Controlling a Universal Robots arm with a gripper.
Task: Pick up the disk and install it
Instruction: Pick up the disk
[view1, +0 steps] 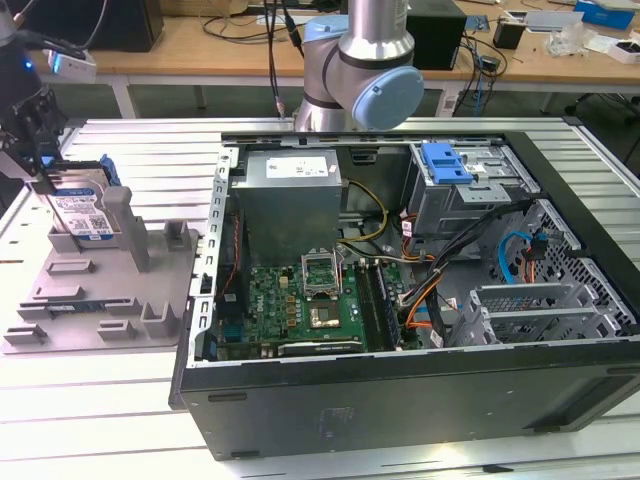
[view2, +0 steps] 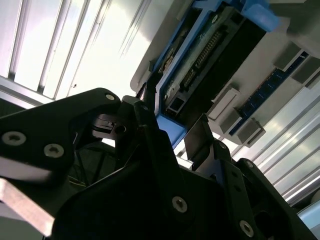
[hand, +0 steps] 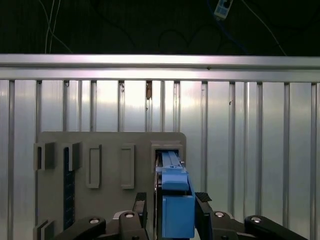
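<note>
Straddling the flat silver metal hard drive (view1: 82, 212) in its blue plastic bracket, the black claw (hand: 173, 199) sits close on both flanks, though whether it pinches I cannot tell. In the exterior view the drive stands on edge in a slot of the grey plastic fixture (view1: 110, 290), at nine o'clock from the open black computer case (view1: 400, 410) (its grey drive cage (view1: 470, 185) lies at one o'clock inside). A good pickup, I judge, wants a square, centred grip and a lift straight along the slot.
</note>
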